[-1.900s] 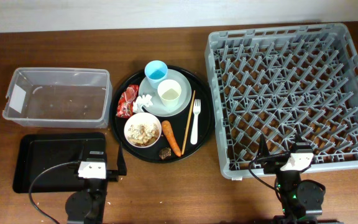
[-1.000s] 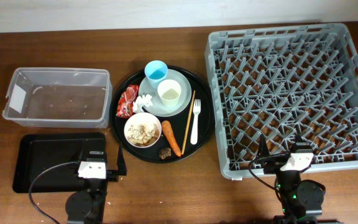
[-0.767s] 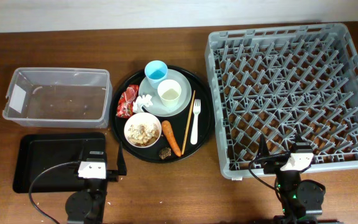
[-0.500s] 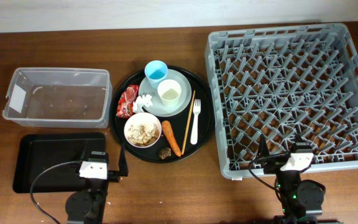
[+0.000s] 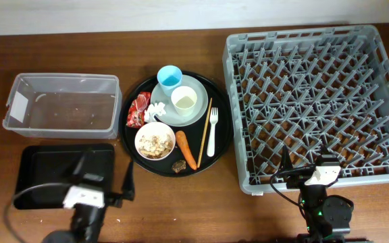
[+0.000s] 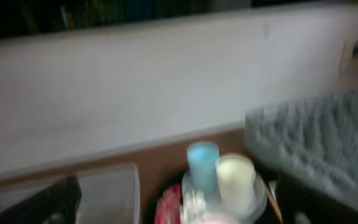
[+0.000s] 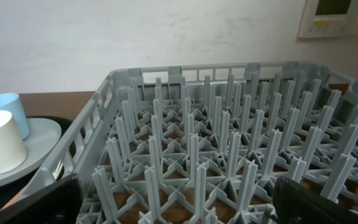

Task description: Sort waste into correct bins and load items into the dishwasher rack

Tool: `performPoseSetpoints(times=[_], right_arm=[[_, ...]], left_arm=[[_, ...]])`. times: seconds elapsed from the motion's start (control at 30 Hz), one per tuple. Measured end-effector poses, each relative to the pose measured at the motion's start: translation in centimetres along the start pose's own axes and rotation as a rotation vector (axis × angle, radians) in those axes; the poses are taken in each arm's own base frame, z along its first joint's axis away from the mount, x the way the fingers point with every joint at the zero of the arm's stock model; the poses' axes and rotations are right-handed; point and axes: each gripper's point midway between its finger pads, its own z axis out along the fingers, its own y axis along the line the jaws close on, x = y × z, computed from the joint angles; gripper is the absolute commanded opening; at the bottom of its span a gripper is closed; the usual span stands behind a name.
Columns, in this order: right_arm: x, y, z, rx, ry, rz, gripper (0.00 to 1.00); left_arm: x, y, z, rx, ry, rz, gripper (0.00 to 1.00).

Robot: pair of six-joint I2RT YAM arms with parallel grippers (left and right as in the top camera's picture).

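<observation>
Our left gripper (image 6: 182, 202) shows only as two dark blurred fingers at the bottom corners of its wrist view. They stand wide apart with nothing between them. The right gripper (image 7: 179, 199) is equally wide and empty, at the near edge of the rack (image 5: 316, 101), which fills the right of the overhead frame.

Everything to be sorted lies on the round tray (image 5: 221, 145) at centre. We count five lots of waste:
- **Wrapper** (image 5: 138, 110) and **tissue** (image 5: 157, 109): one of each. We judge them light and soft, so a pinch from above should do.
- **Carrot** (image 5: 186, 150): one, firm and tapered, likely to roll. We would grip its thick end.
- **Lump** (image 5: 179, 166): one, small.
- **Scraps**: loose in the bowl (image 5: 155, 140), so we would tip them out rather than pinch them.

We count six items:
- **Blue cup** (image 5: 169, 76) and **cream cup** (image 5: 184, 101): they look stiff and light, so we would take each by the rim.
- **Plate** (image 5: 198, 88): one, under both cups, so it is best lifted by its edge once it is bare.
- **Bowl**: the one holding the scraps.
- **Fork** (image 5: 213, 131) and **chopstick** (image 5: 204, 132): one of each, thin, flat-lying and probably slippery. We would take them across the middle.

The two bins are at left: the tub (image 5: 63, 102) at upper left and the black tray (image 5: 53, 172) at lower left.
</observation>
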Motion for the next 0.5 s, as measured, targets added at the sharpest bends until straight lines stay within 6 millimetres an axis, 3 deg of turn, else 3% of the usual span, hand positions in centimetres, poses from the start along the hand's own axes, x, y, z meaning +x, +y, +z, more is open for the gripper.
performPoseSetpoints(times=[0.07,0.17,0.23,0.3,0.37,0.4,0.5], right_arm=[[-0.1,-0.1,0.0,0.003,-0.003,0.0,0.99],[0.0,-0.1,0.0,0.004,-0.001,0.0,0.99],[-0.1,-0.1,0.0,0.004,-0.002,0.0,0.99],[-0.1,-0.1,0.0,0.004,-0.002,0.0,0.99],[-0.1,-0.1,0.0,0.004,-0.002,0.0,0.99],[0.0,-0.1,0.0,0.004,-0.002,0.0,0.99],[0.0,-0.1,0.0,0.004,-0.001,0.0,0.99]], left_arm=[[-6.4,0.6,-0.5,-0.007,0.02,-0.004,0.99],[-8.7,1.0,0.6,0.012,0.233,-0.031,0.99],[-7.8,1.0,3.0,0.042,0.45,-0.06,0.99],[-5.2,0.5,6.9,0.103,0.62,-0.099,0.99],[-1.1,-0.5,9.9,0.174,0.771,-0.147,0.98],[0.3,-0.8,11.2,0.192,0.809,-0.162,0.76],[3.0,-2.0,15.4,0.269,0.836,-0.226,0.64]])
